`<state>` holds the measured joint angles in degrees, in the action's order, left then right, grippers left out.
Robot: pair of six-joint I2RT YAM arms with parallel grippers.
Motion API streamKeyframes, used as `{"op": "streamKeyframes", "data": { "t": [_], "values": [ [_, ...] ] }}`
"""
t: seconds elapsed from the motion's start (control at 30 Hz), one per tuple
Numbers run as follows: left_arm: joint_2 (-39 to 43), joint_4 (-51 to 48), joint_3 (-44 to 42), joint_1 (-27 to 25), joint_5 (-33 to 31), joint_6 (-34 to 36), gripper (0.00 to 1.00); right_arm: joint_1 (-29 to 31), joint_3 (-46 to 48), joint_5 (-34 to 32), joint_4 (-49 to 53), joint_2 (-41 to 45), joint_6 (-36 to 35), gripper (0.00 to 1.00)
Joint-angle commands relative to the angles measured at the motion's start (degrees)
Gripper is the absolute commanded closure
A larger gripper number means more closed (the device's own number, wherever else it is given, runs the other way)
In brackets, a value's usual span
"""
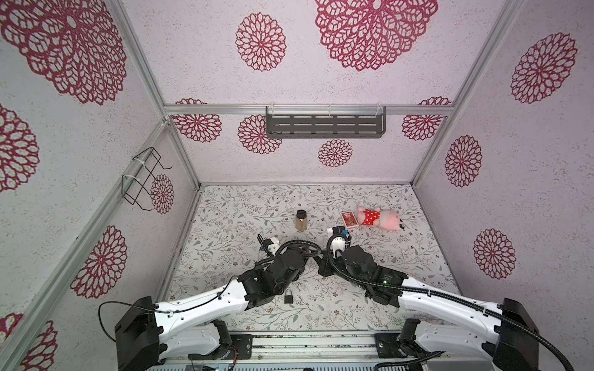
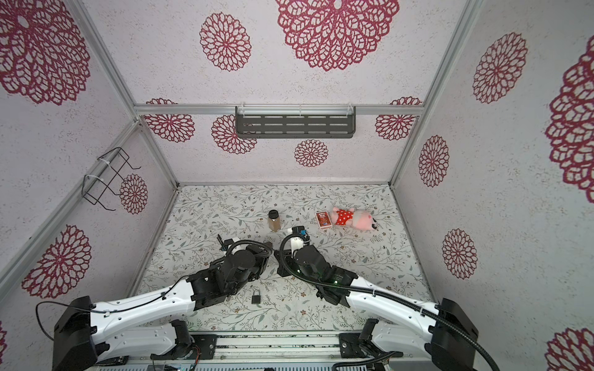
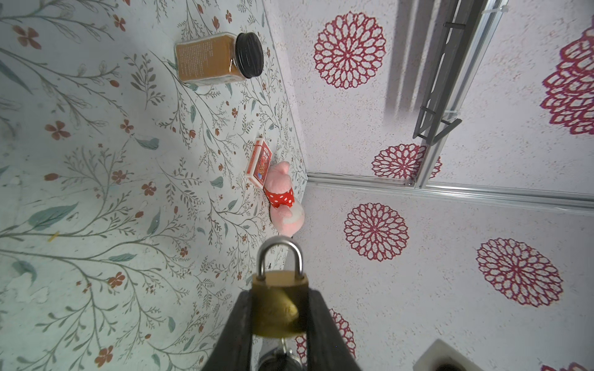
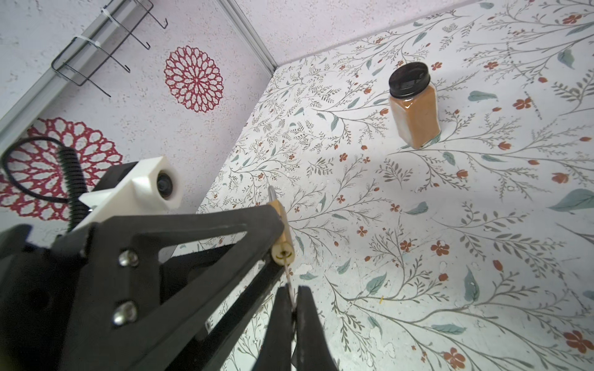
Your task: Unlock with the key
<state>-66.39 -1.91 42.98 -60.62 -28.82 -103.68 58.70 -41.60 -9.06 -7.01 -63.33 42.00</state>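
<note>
The brass padlock (image 3: pixel 279 302) with a steel shackle is clamped by its body between the left jaws. The thin silver key (image 4: pixel 290 286) is pinched in the closed right jaws, its blade reaching into the keyhole on the padlock's underside. Both are held off the floral tabletop (image 1: pixel 244 225), near the clear jar of brown powder with a black lid (image 1: pixel 301 221), on its robot side. Farther from the jar that way lies a second, dark padlock (image 1: pixel 288 297). To the jar's right lie a red card box (image 1: pixel 349 219) and, just beside it, a pink plush pig (image 1: pixel 381 219).
</note>
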Motion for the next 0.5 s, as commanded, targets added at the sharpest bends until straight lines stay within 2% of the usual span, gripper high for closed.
{"op": "streamKeyframes", "data": {
  "t": [0.0, 0.23, 0.33, 0.47],
  "values": [
    [2.5, -0.3, -1.5, -0.9, 1.0, -1.6, 1.0, -0.2, -0.5, -9.3, -2.5, 2.1, -0.8, 1.0],
    [3.1, 0.2, -1.7, -0.3, -0.1, -2.4, 1.0, 1.4, -1.6, -10.5, -2.6, -0.3, -1.4, 1.0],
    [3.3, 1.9, -2.5, 0.4, -0.3, -2.3, 1.0, 1.7, -1.1, -9.0, -4.0, 0.0, -1.4, 1.0],
    [3.4, 1.1, -2.1, 1.7, -0.5, -2.0, 1.0, 2.4, -2.3, -8.5, -1.0, -0.6, -1.2, 1.0]
  ]
}}
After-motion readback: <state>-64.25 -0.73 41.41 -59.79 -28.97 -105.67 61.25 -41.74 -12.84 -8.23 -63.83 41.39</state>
